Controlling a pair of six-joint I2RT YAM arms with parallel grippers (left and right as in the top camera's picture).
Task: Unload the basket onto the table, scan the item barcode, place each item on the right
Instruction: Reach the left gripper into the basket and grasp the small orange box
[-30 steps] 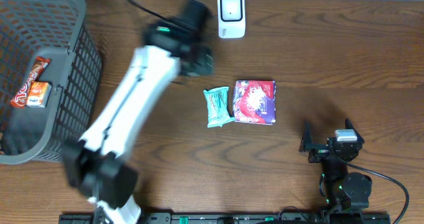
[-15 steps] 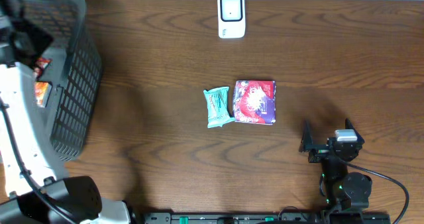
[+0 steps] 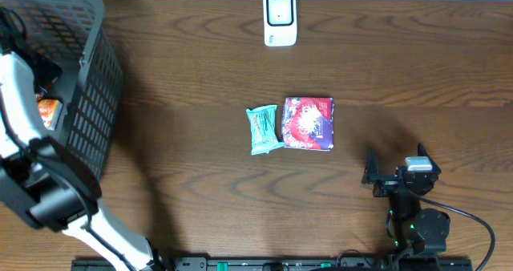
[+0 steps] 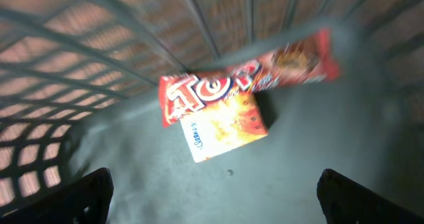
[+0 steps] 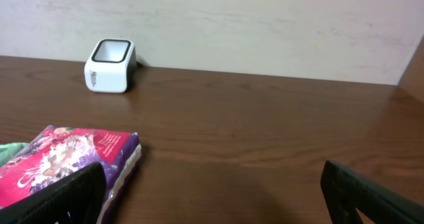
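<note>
Inside the basket (image 3: 100, 78) at upper left, the left gripper (image 4: 213, 196) hangs wide open and empty above a red snack bar (image 4: 246, 79). The right gripper (image 5: 212, 196), lower right, gapes empty too; the scanner (image 3: 280, 18) sits top centre.

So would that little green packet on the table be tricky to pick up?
Probably light: the green packet looks small and flat. Its crimped ends and wrinkled film suggest it would flex rather than stay stiff. Lying flat, it should slide when pushed, not roll.
</note>
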